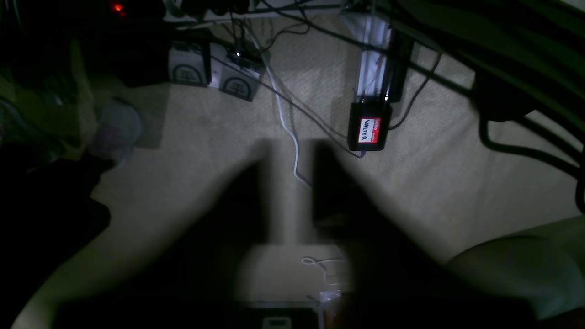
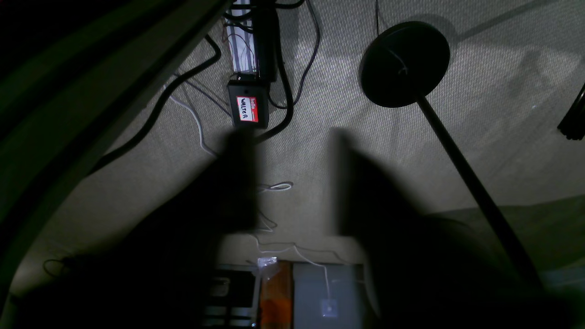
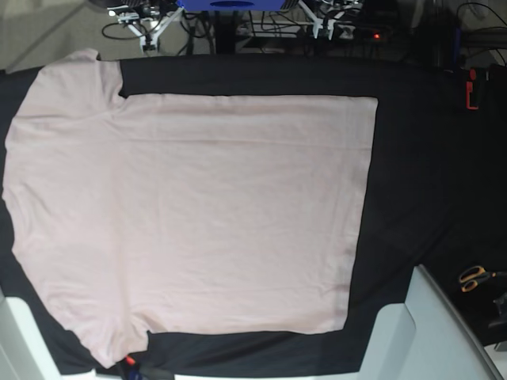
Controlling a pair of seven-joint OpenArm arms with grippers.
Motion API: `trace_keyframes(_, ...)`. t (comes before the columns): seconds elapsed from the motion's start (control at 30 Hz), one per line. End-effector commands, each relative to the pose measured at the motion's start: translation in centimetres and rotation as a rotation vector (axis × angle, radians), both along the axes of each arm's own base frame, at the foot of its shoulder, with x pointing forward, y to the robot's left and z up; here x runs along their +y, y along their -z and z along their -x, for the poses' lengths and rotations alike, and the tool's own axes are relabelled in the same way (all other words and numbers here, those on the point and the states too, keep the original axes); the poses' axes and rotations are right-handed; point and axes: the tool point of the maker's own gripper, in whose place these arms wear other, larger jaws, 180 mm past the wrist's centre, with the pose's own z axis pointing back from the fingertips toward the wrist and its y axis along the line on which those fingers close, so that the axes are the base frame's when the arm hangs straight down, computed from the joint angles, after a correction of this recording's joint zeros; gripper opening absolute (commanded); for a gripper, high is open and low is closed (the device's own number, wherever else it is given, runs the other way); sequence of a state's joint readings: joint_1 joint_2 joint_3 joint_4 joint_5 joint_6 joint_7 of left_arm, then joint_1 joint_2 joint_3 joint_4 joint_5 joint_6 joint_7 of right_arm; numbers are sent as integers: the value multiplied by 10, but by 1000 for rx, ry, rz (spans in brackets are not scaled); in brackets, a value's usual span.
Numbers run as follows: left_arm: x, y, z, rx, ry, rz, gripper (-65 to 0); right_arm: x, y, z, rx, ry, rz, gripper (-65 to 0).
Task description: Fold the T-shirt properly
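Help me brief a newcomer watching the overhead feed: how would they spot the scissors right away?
Start from the black cloth that covers the table under the spread pale pink T-shirt. Follow it to the base view's right edge, low down, past the shirt's hem. The scissors lie there on the dark surface, the only thing with orange handles.
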State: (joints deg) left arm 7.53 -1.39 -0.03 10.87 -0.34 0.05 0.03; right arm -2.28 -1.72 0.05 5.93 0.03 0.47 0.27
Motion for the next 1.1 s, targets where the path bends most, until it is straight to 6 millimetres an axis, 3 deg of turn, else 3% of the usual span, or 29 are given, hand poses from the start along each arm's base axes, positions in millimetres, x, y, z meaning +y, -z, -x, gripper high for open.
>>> trace_keyframes(0.0,2,0,5,8,-4,-6,-650,-4,0,-2,-3,3,8,-638)
trace_keyframes(0.03,2,0,5,8,-4,-6,-650,-4,0,-2,-3,3,8,-650)
trace_keyframes(0.13,2,0,4,6,-4,-6,-650,-4,0,-2,-4,0,8,-560)
trace_keyframes(0.33,1,-1,9,8,-3,-5,-650,-4,0,0,-1,3,8,-557)
trace_keyframes(0.47,0,-3,10,-12,10,-2,-650,-3,0,6,9,-6,6,-567)
trace_keyframes(0.57,0,-3,10,-18,5,-3,-650,-4,0,8,12,-6,8,-650)
trace_keyframes(1.07,1,-4,13,-15,5,-4,-650,-4,0,11,17,-8,8,-642)
